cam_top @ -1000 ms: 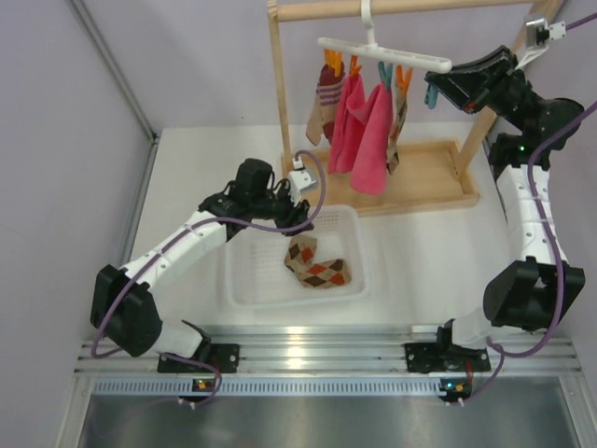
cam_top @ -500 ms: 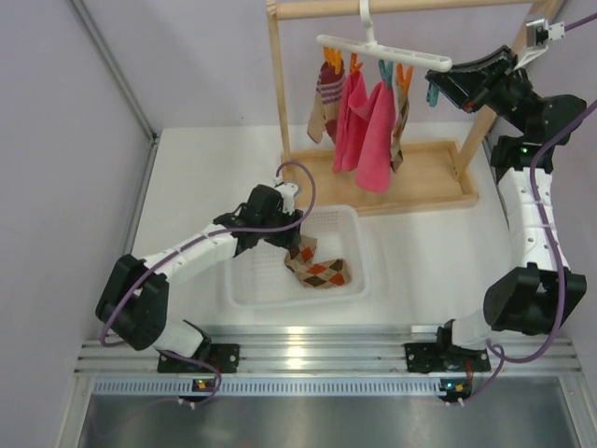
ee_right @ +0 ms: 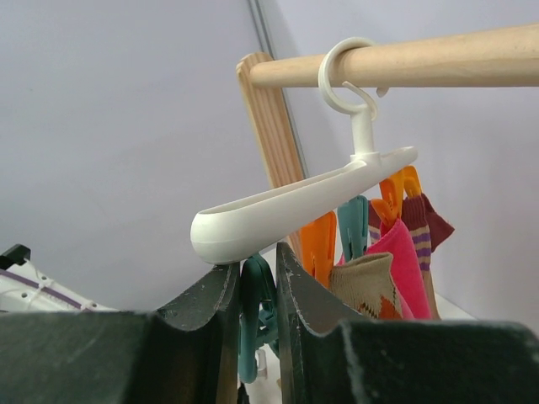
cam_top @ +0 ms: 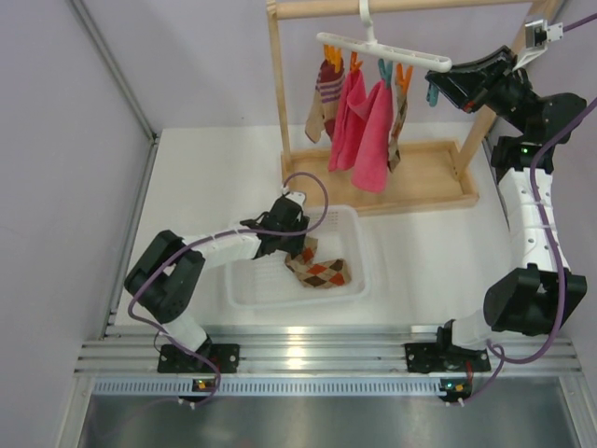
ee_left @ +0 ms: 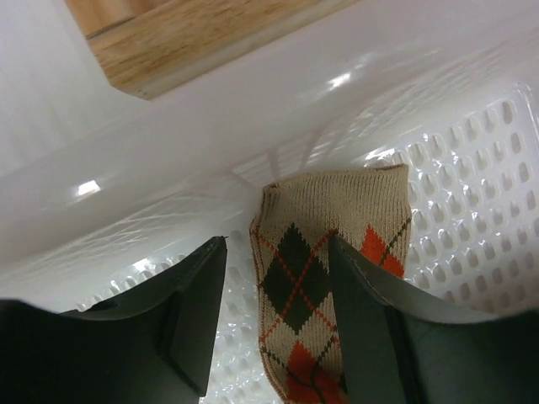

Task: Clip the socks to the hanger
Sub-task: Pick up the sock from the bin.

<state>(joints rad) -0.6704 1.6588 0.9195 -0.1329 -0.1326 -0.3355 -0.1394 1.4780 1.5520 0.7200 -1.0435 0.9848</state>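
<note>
A tan argyle sock (cam_top: 317, 265) lies in the white basket (cam_top: 244, 291); in the left wrist view the sock (ee_left: 324, 286) lies between my open fingers. My left gripper (cam_top: 297, 245) is low in the basket over the sock's top end, jaws apart, not closed on it. The white hanger (cam_top: 382, 52) hangs by its hook from the wooden rail. My right gripper (cam_top: 437, 86) is shut on the end teal clip (ee_right: 257, 324) under the hanger's tip (ee_right: 244, 220). Another argyle sock (ee_right: 364, 286) hangs clipped beside it.
A maroon striped sock (cam_top: 322, 105) and pink cloths (cam_top: 366, 126) hang from the hanger's other clips. The wooden rack's base tray (cam_top: 424, 182) stands just behind the basket, its posts (cam_top: 278, 89) at either side. Grey walls enclose left and back.
My left arm has moved down into the basket, bringing its open jaws over the argyle sock. My right gripper has stayed on the teal clip.
</note>
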